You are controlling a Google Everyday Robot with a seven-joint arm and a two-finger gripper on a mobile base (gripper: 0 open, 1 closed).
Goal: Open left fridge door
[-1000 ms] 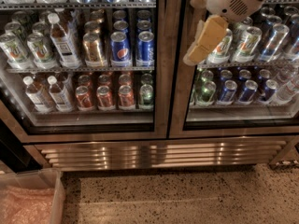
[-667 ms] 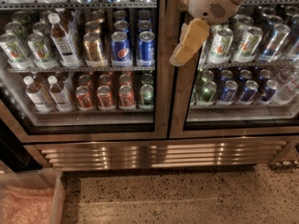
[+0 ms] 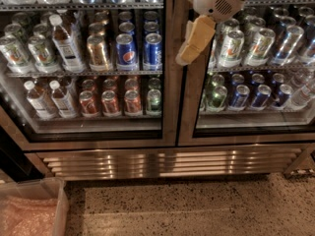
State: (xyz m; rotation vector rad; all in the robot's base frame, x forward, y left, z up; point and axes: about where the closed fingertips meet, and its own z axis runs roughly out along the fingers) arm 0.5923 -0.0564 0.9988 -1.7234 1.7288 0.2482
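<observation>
One view is given: the left fridge door (image 3: 88, 77) is seen shut, taking up the left half of the fridge (bottles and cans are shelved behind its glass). The end effector (image 3: 194, 41) is held high before the steel seam between the two doors; it is open.

light comes mostly from inside the fridge (image 3: 98, 137), bright on the cans (image 3: 127, 50) and bottles (image 3: 64, 38); warm glare streaks the steel grille (image 3: 167, 161) below, the speckled floor (image 3: 197, 210) is dimmer. the pale end effector (image 3: 189, 50), over the centre door frames (image 3: 172, 97), stands out bright.
</observation>
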